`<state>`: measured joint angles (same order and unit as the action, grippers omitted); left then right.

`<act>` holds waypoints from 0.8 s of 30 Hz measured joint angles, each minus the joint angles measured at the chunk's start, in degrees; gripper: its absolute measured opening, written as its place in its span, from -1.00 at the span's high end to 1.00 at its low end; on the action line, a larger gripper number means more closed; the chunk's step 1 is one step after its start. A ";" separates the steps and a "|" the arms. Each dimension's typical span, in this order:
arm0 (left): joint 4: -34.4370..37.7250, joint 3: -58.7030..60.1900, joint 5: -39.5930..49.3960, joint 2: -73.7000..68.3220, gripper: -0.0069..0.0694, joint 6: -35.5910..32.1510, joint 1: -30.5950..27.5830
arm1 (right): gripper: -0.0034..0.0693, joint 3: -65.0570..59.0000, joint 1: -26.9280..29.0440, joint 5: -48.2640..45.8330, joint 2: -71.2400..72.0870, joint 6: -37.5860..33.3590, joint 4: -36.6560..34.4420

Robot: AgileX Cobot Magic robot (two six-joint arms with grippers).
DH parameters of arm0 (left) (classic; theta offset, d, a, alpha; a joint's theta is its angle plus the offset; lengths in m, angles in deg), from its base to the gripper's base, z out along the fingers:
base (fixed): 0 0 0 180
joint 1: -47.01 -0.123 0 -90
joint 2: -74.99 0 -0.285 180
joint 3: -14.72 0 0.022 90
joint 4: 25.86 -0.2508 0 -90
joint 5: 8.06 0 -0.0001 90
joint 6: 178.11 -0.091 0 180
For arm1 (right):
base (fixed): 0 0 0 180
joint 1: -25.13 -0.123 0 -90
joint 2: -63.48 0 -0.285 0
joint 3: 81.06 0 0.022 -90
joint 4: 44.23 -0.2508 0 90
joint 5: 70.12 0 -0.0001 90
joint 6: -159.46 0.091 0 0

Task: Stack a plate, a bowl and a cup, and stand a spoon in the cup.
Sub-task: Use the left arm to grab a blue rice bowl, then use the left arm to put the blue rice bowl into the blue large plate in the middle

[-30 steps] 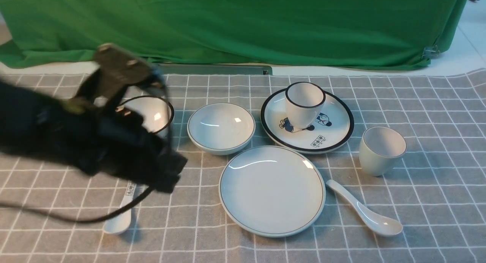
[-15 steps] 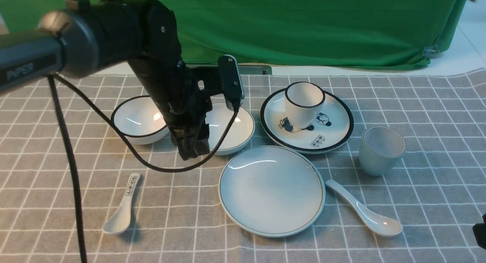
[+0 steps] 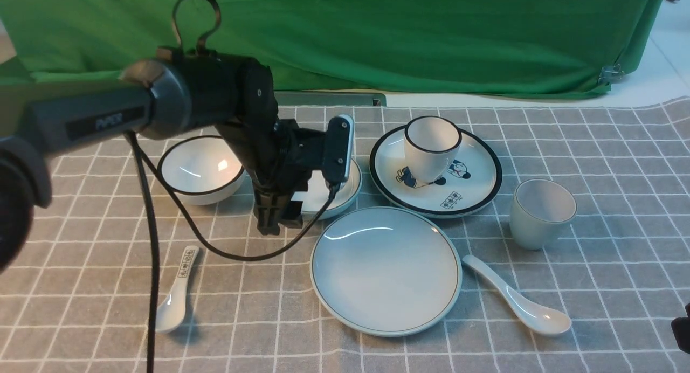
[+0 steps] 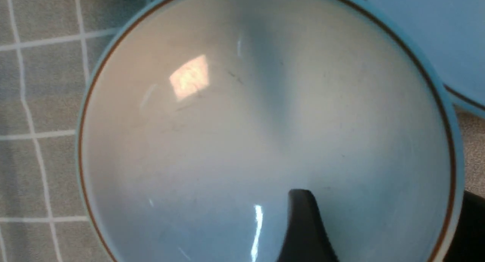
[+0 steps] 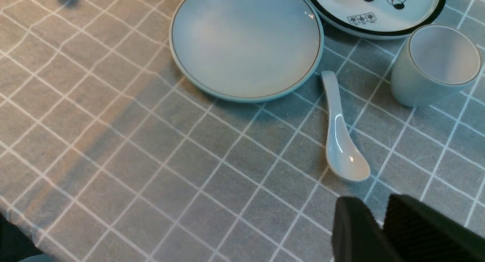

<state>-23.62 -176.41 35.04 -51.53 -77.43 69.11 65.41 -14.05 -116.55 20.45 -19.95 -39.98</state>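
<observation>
The pale bowl (image 3: 345,192) sits behind the plate (image 3: 385,270) and is mostly hidden by my left gripper (image 3: 277,222). In the left wrist view the bowl (image 4: 227,141) fills the frame. My left gripper (image 4: 380,194) is open astride the bowl's rim, one finger inside and the other outside. The cup (image 3: 542,214) stands upright to the right of the plate. The plain spoon (image 3: 517,297) lies on the cloth in front of the cup. My right gripper (image 5: 373,201) hovers high above the table, open by a narrow gap with nothing in it.
A black-rimmed bowl (image 3: 199,171) stands left of my left gripper. A black-rimmed cup (image 3: 431,146) sits on the cartoon plate (image 3: 474,184) at the back. A spoon with printed characters (image 3: 175,297) lies at the front left. A green cloth hangs behind the table.
My left arm swung in from the left and came down over the pale bowl, and its jaws opened. A dark bit of the right arm appeared at the front view's lower right edge.
</observation>
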 joint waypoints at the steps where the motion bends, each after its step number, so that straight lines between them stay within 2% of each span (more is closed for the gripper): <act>1: 0.03 0.00 0.00 -0.20 -0.18 -0.07 0.00 | 0.46 0.00 0.00 0.00 0.00 0.00 0.00; 8: 2.32 -0.07 0.36 -1.18 0.46 -0.88 -0.05 | 0.45 0.00 0.00 -0.04 0.00 0.00 0.00; 12: 2.52 -0.49 0.99 -0.01 0.70 0.04 0.16 | 0.44 0.00 0.00 -0.70 0.00 0.00 0.00; 13: 2.52 -0.49 1.28 0.26 0.71 0.30 0.22 | 0.44 0.00 0.00 -0.77 0.00 0.00 0.00; 19: -0.48 -0.25 8.06 5.92 0.74 17.22 4.04 | 0.43 0.00 0.00 -1.54 0.00 -0.11 0.00; 22: -0.62 0.03 9.05 9.55 0.74 24.23 8.76 | 0.43 0.00 0.00 -1.54 0.00 -0.25 0.00; 24: -1.43 0.77 8.94 11.42 0.74 27.30 14.24 | 0.43 0.00 0.00 -1.54 0.00 -0.25 0.00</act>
<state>-25.06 -175.64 43.98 -40.11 -50.13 83.35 65.41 -14.05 -118.10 20.45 -20.20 -39.98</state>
